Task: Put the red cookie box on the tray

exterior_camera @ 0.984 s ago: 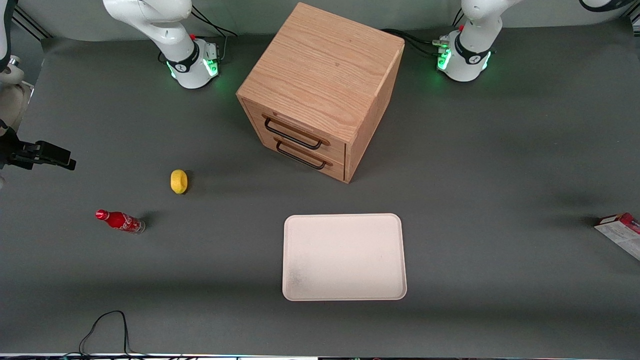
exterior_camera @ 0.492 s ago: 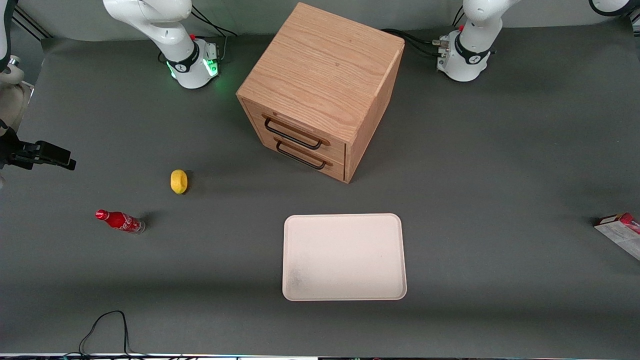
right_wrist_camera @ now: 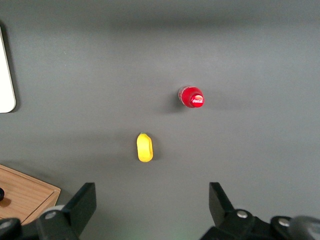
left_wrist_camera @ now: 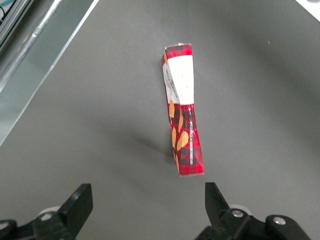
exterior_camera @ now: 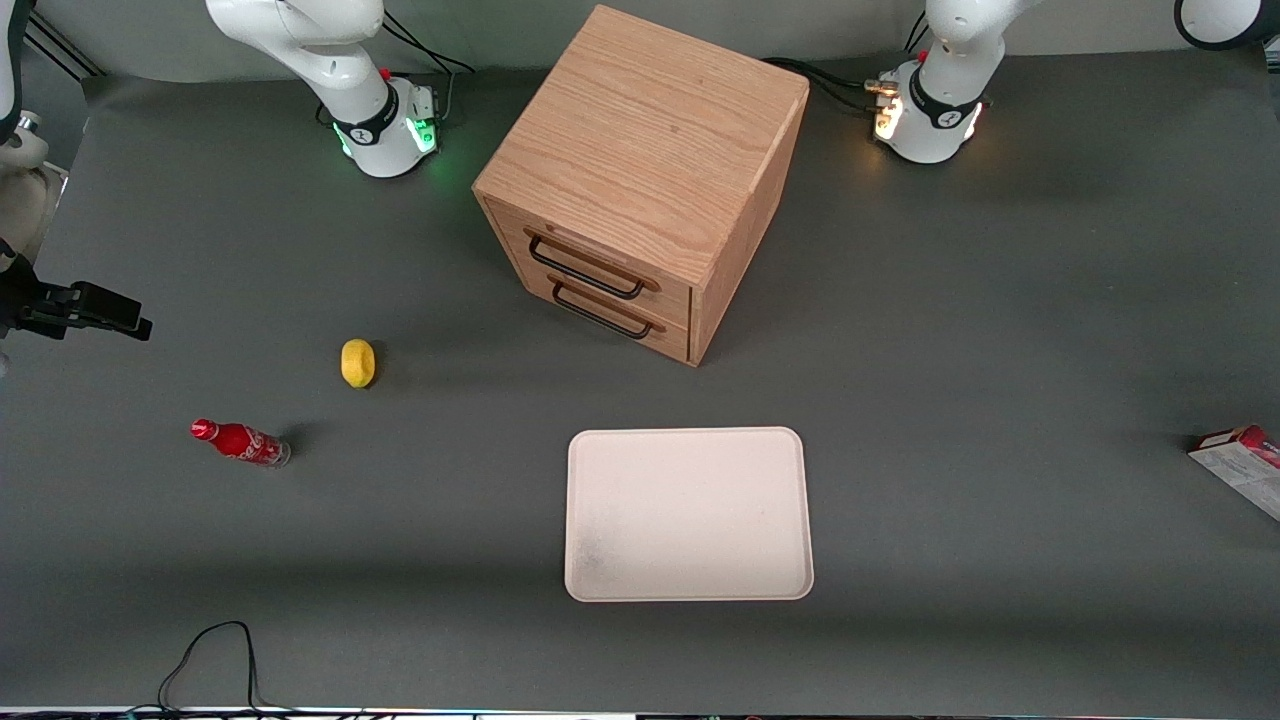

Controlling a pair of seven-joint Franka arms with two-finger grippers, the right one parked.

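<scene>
Gripper: the left arm's gripper [left_wrist_camera: 145, 205] hangs above the table, fingers spread wide, gripping nothing.
Red cookie box: the red cookie box [left_wrist_camera: 182, 112] lies on the dark table [exterior_camera: 1000, 300] below the gripper, apart from both fingertips; in the front view it sits at the working arm's end of the table [exterior_camera: 1240, 462].
Tray: the tray [exterior_camera: 688, 513] lies bare, well apart from the box, in front of the wooden drawer cabinet [exterior_camera: 640, 180].
Progress: nothing done yet; descent, grasp, carry and release all remain.
Surroundings: a lemon [exterior_camera: 357, 362] and a small cola bottle [exterior_camera: 240, 442] lie toward the parked arm's end.
Obstructions: judged none between box and tray; the cabinet stands farther from the front camera than that path.
</scene>
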